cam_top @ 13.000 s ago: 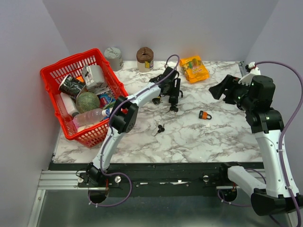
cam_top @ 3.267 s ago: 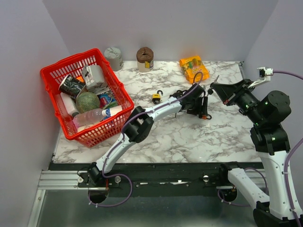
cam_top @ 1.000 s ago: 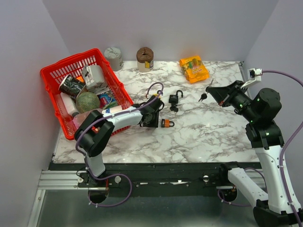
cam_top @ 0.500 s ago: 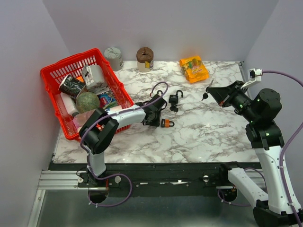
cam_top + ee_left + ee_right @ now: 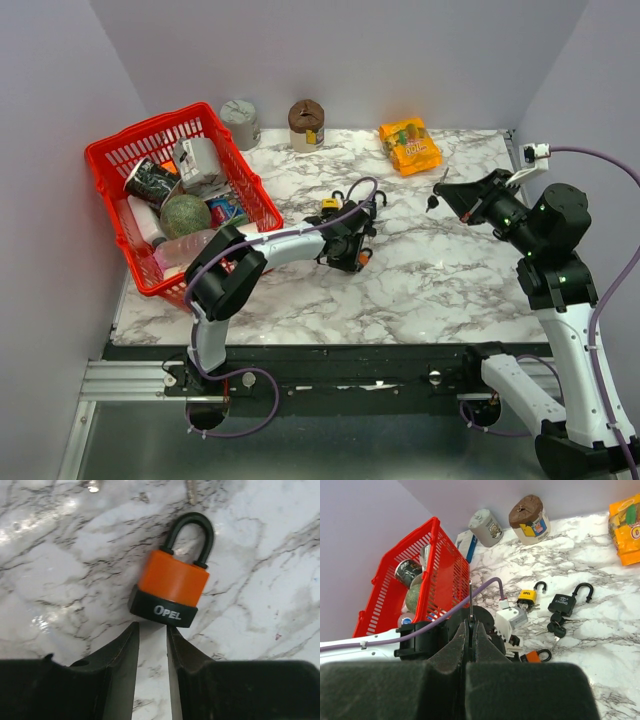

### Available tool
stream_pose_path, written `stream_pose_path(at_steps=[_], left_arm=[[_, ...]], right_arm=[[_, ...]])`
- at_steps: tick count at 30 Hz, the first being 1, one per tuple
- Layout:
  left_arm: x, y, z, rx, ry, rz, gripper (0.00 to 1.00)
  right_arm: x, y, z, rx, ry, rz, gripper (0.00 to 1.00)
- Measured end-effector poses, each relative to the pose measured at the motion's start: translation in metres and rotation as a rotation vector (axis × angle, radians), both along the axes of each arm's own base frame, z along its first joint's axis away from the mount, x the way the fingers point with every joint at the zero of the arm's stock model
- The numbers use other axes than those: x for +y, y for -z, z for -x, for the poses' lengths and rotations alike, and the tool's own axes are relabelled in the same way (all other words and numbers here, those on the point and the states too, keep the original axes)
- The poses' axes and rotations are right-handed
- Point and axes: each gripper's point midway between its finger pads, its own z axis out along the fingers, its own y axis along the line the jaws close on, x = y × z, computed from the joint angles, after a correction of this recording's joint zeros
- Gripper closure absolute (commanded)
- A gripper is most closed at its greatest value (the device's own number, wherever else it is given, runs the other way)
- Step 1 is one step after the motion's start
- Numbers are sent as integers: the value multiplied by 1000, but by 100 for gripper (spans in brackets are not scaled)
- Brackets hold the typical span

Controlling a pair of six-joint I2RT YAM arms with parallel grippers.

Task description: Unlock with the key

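Open marble front-right, red basket walling left, black padlock mid-table.

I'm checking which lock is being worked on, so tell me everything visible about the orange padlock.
The orange padlock lies flat on the marble table: orange plastic-looking upper body, black base marked OPEL in white, black shackle seated at both ends, looking locked. The left pincer, tips slightly apart, sits just off its base.

Left gripper nearer the orange padlock, jaws narrower
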Motion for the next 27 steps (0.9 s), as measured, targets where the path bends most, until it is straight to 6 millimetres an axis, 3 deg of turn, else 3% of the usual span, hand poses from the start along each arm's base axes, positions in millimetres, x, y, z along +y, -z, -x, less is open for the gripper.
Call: stream_pose_path(at_steps=[9, 11, 15, 17, 18, 21, 24, 27], left_arm=[[-29, -10, 9, 41, 74, 102, 64], [-34, -13, 11, 48, 91, 127, 60], [-36, -23, 15, 38, 120, 164, 41], [-36, -36, 18, 19, 130, 191, 34], [-37, -45, 19, 11, 139, 212, 26], [-43, -75, 17, -43, 158, 276, 16], [-44, -93, 11, -88, 150, 289, 14], [-47, -106, -8, -138, 120, 251, 14]], right_arm=[[0, 0, 0, 0, 0, 1, 99], [0, 0, 0, 0, 1, 2, 99], [0, 1, -1, -4, 0, 10, 99], [-1, 1, -1, -7, 0, 17, 99], [-1, 1, -1, -9, 1, 20, 99], [-1, 1, -1, -13, 0, 27, 99], [-1, 2, -1, -15, 0, 32, 99], [-2, 2, -1, -18, 0, 37, 99]])
